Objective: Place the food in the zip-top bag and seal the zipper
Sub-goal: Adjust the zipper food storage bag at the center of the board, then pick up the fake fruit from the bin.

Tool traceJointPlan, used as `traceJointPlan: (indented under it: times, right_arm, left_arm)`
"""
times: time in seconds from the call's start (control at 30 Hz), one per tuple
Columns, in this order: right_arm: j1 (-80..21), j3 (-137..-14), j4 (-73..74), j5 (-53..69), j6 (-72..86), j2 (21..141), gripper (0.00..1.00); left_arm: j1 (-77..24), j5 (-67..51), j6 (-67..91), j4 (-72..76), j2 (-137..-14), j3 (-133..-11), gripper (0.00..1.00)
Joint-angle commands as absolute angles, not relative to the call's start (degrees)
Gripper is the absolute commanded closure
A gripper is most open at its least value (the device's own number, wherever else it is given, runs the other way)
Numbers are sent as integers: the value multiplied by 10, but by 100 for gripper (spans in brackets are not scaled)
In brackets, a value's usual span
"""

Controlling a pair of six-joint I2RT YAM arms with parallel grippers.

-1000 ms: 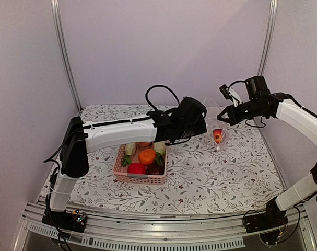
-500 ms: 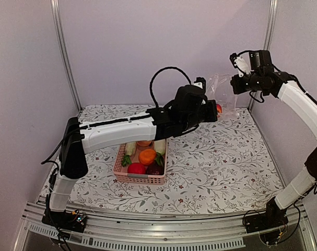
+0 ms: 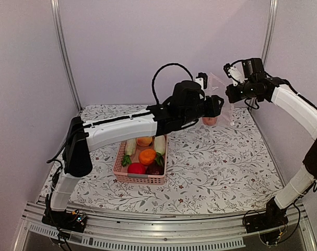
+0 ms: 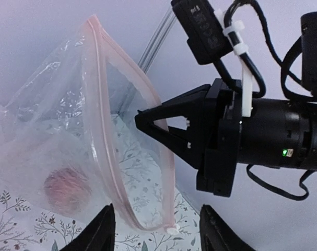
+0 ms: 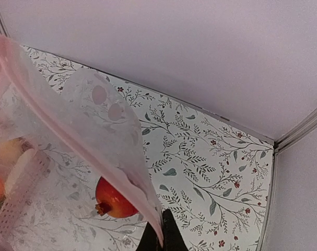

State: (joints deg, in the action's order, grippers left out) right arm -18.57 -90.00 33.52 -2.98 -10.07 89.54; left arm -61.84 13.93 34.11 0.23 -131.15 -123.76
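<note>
The zip-top bag (image 3: 221,102) hangs in the air at the back right, a red round fruit (image 3: 209,121) inside it. My right gripper (image 3: 229,94) is shut on the bag's edge; the right wrist view shows its fingers (image 5: 161,232) pinching the plastic above the fruit (image 5: 114,198). My left gripper (image 3: 215,104) is open beside the bag. In the left wrist view the bag (image 4: 59,146) has its pink zipper strip (image 4: 99,104) running down to a white slider (image 4: 172,229) between my spread fingers (image 4: 157,215). More food, an orange (image 3: 147,156), a red one (image 3: 137,168) and a radish (image 3: 159,145), lies in the basket.
The pink basket (image 3: 119,163) stands left of centre on the floral tablecloth (image 3: 215,167), under my left forearm. White walls and metal posts (image 3: 268,31) close in the back and sides. The basket also shows through the bag in the right wrist view (image 5: 14,204).
My right gripper lifted the bag with the fruit from just above the table to the back right, then came down and left a little. My left gripper rose and followed it.
</note>
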Motion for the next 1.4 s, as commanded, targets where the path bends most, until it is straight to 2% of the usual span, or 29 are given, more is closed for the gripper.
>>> traceJointPlan:
  times: [0.0,0.17,0.27,0.33,0.4,0.5,0.63,0.77,0.9,1.07,1.23,1.37]
  right_arm:
    - [-179,-888,335,-21,-99,891,100]
    - [-142,-942,355,-16,-100,904,100]
    - [-116,-945,343,-7,-104,892,100]
    - [-130,-952,392,-6,-123,897,100]
    - [-132,-1012,466,-8,-133,930,100]
    - [-113,-918,376,35,-123,883,100]
    - [-122,-912,441,49,-155,925,100]
    - [-114,-831,376,79,-160,890,100]
    - [-115,-816,375,102,-166,876,100]
    - [-114,-785,386,174,-169,860,100]
    - [-114,-760,400,187,-169,836,100]
    - [-115,-735,402,190,-172,809,100]
  left_arm:
    - [-612,88,264,19,-1273,-1198,39]
    - [-621,61,212,88,-1120,-966,26]
    - [-622,91,215,114,-1021,-828,19]
    - [-618,138,218,98,-976,-777,14]
    - [-611,184,218,39,-953,-773,14]
    - [-594,236,222,-67,-945,-803,14]
    - [-575,279,220,-167,-954,-847,16]
    - [-575,295,220,-176,-922,-791,20]
    - [-574,318,271,-158,-866,-703,22]
    - [-575,301,309,-201,-820,-661,23]
    - [-574,239,336,-263,-817,-645,17]
    - [-574,198,348,-321,-839,-651,16]
